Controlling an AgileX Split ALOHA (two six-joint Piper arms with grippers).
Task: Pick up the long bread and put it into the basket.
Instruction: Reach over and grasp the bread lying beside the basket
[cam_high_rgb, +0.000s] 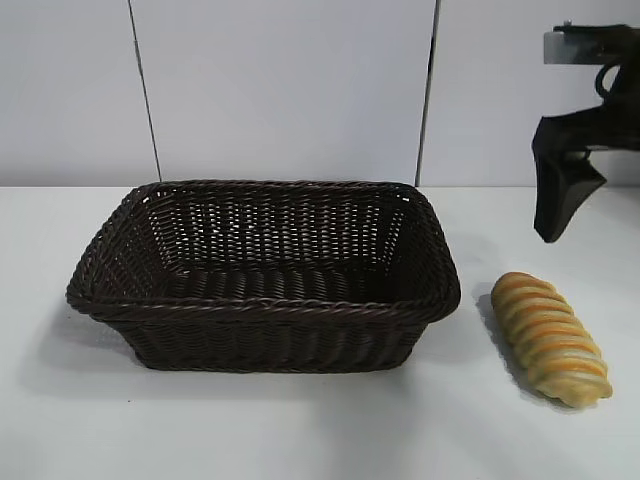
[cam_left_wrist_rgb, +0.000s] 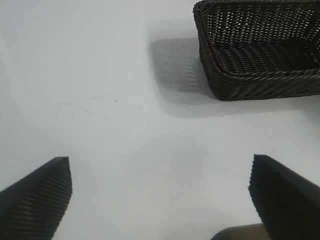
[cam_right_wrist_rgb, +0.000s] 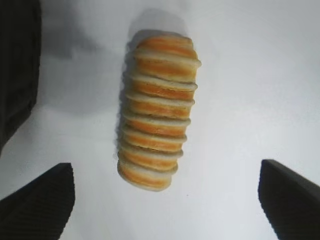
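The long bread (cam_high_rgb: 550, 337) is a golden-yellow loaf with orange-brown stripes. It lies on the white table to the right of the basket (cam_high_rgb: 262, 300), apart from it. The basket is dark brown wicker and holds nothing. My right gripper (cam_high_rgb: 556, 215) hangs open and empty above and behind the bread. In the right wrist view the bread (cam_right_wrist_rgb: 157, 111) lies beyond the gripper (cam_right_wrist_rgb: 166, 200), between the lines of its wide-apart fingers. My left gripper (cam_left_wrist_rgb: 160, 197) is open and empty over bare table; the basket (cam_left_wrist_rgb: 260, 77) shows beyond it. The left arm is out of the exterior view.
The white table (cam_high_rgb: 300, 430) stretches in front of the basket and bread. A pale panelled wall (cam_high_rgb: 290, 90) stands behind. The basket's dark wall (cam_right_wrist_rgb: 17, 65) edges the right wrist view beside the bread.
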